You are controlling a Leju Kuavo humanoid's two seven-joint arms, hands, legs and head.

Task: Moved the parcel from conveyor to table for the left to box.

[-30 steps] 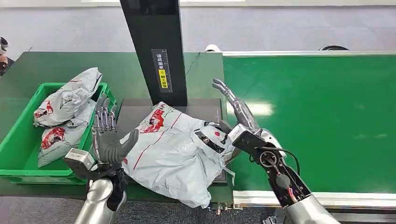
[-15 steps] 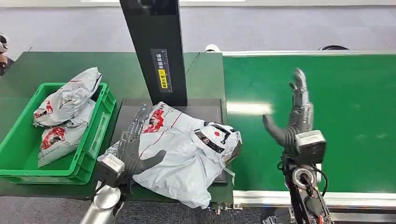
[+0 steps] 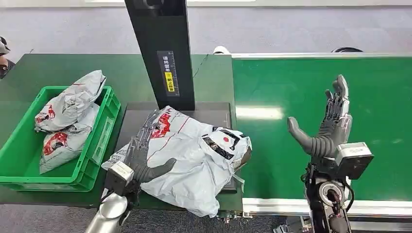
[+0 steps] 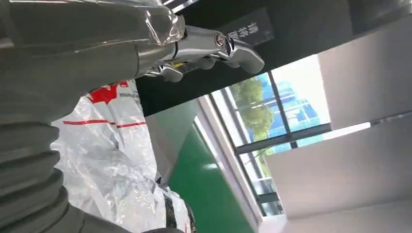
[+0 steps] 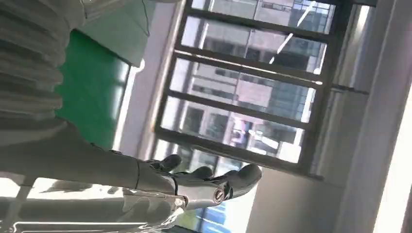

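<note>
Fingers point(image 3: 145, 130) of the left hand point(image 3: 138, 155) hover over one grey parcel point(image 3: 189, 160) on the dark table point(image 3: 214, 112), gripping nothing. Right hand point(image 3: 328, 126) stands upright over the green conveyor point(image 3: 291, 87), fingers spread, empty. Two parcels lie in the green crate point(image 3: 14, 160).

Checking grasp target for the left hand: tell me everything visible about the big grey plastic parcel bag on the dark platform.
The big grey crinkled plastic parcel bag is a soft, glossy mailer with red stripes, a red logo near its far end and a black-and-white label with a red dot on its right side. It lies slumped flat on the dark platform at the foot of the black post, its near corner hanging over the front edge. The left hand hovers over its left side, fingers spread.
</note>
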